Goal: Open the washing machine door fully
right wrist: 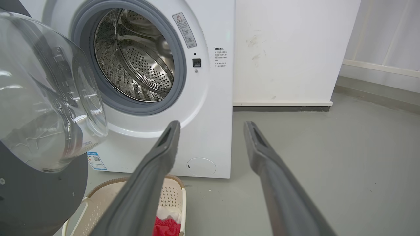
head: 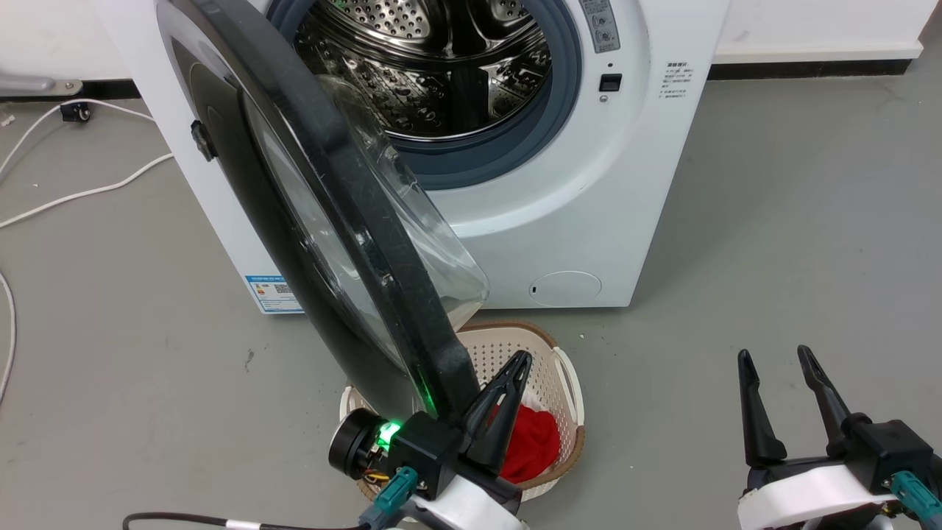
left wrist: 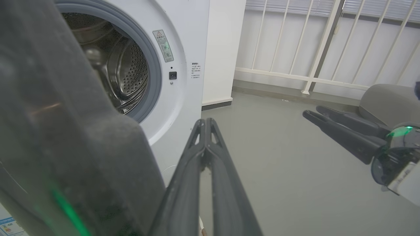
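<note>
In the head view the washing machine door point(head: 353, 199) stands open, edge-on to the camera, its black rim running from 11 o'clock down to 6 o'clock. Its hinge side is on the left of the washing machine point(head: 589, 221), which takes up 12 o'clock. Its free edge hangs over the near rim of the cream laundry basket point(head: 548, 368) at 6 o'clock. The clear glass bowl point(head: 434, 250) bulges from the door's inner face toward 3 o'clock, overlapping the grey rubber seal point(head: 515, 151) and the edge of the steel drum point(head: 441, 66) in the view.

The left gripper point(head: 517, 366) sits at 6 o'clock, just on the bowl side of the door's free edge. Its fingers point to 1 o'clock above a red cloth point(head: 533, 445) in the basket. In the left wrist view the left gripper point(left wrist: 205, 122) has its jaws pressed together with nothing between them. The door's dark rim lies close beside them at 9 o'clock, but whether finger and rim touch cannot be told.

The right gripper point(head: 775, 355) hovers at 4 o'clock, jaws apart and empty, well away from the door, basket and machine. Ahead of the right gripper point(right wrist: 212, 124) in its own wrist view, open grey floor point(right wrist: 344, 164) stretches from 3 to 5 o'clock, back to the white wall point(right wrist: 295, 49).

On the door's outer side, toward 9 o'clock in the head view, more open floor runs out to white cables point(head: 81, 195) near the left edge.
</note>
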